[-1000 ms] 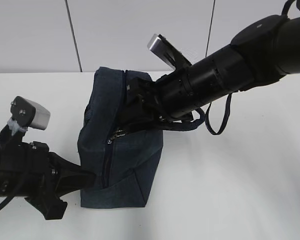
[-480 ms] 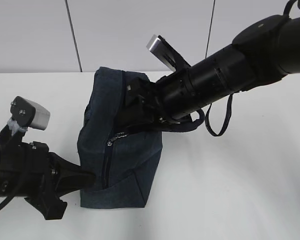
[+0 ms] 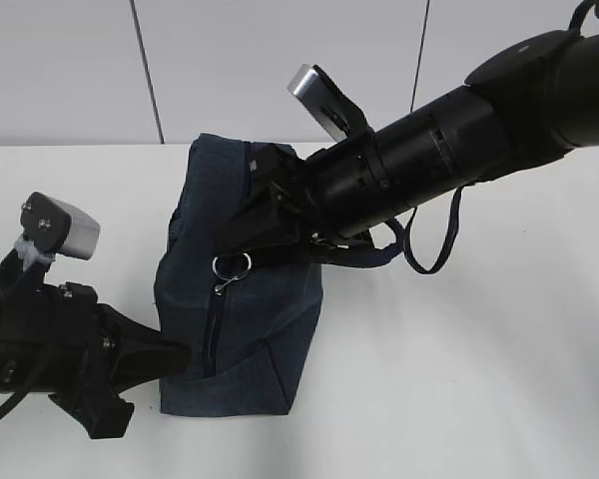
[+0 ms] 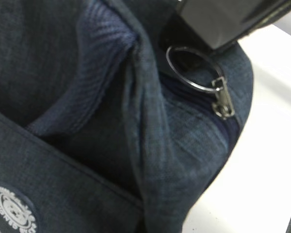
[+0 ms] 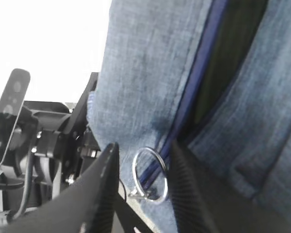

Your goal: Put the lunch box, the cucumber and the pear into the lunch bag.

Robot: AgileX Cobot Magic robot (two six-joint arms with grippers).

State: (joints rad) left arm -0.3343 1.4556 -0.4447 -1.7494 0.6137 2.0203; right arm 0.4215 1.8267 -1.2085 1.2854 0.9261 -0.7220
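The navy lunch bag (image 3: 270, 329) stands on the white table and fills the left wrist view (image 4: 63, 73). Its metal ring pull (image 3: 232, 266) hangs free on the zipper, halfway down the side. My right gripper (image 3: 255, 225) is open, and in the right wrist view (image 5: 144, 151) the ring pull (image 5: 136, 171) lies between its fingers without being clamped. Above the ring the zipper gapes dark. My left gripper (image 3: 180, 357) is shut on the bag's lower left corner. The lunch box, the cucumber and the pear are out of view.
The bag's looped handle (image 3: 429, 244) hangs under my right arm. The white table (image 3: 479, 379) stretches to the right of the bag, with a grey panelled wall (image 3: 280, 60) behind. My right finger (image 4: 218, 19) shows as a black block above the ring in the left wrist view.
My right gripper has moved slightly up and to the left at the zipper pull. The ring, hidden under the fingers before, now hangs in plain sight. The left arm has not moved.
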